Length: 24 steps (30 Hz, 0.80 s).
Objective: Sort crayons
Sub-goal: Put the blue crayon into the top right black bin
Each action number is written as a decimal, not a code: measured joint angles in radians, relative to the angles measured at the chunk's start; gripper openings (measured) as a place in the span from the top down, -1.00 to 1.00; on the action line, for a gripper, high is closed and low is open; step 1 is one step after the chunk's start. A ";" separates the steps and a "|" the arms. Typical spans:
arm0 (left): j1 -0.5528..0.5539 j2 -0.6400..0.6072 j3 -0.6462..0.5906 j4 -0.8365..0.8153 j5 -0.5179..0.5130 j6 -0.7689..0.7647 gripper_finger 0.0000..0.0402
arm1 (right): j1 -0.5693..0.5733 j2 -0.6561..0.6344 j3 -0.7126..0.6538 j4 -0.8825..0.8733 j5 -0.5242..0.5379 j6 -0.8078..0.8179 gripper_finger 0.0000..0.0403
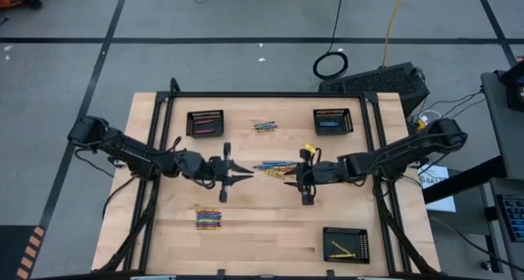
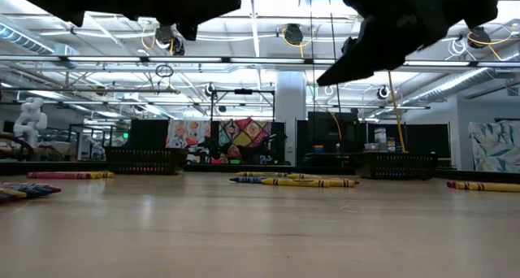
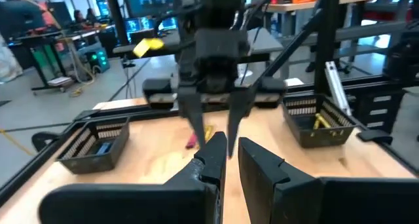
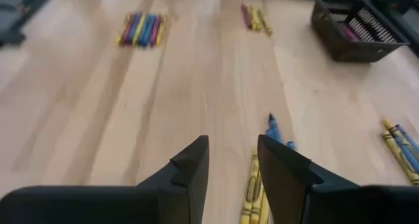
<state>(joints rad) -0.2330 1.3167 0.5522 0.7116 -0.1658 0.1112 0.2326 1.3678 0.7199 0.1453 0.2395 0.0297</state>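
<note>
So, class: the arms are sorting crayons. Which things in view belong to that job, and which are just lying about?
Belonging:
- thin pink, blue and yellow wax crayons
- black mesh rectangular baskets
- left gripper
- right gripper

Lying about:
- coiled black cable on the floor
- yellow floor cable

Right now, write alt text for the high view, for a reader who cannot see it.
Two dark robot arms meet over a wooden table, the left claw and right claw flanking a middle cluster of crayons. Three black mesh baskets and two more crayon clusters lie around them.
</note>
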 joint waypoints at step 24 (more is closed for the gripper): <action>0.018 0.074 0.055 0.249 0.137 0.105 0.78 | -0.035 0.022 0.000 0.072 -0.004 0.093 0.41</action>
<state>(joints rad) -0.2151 1.3910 0.6075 0.9609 -0.0284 0.2165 0.1978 1.3899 0.7200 0.2169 0.2354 0.1228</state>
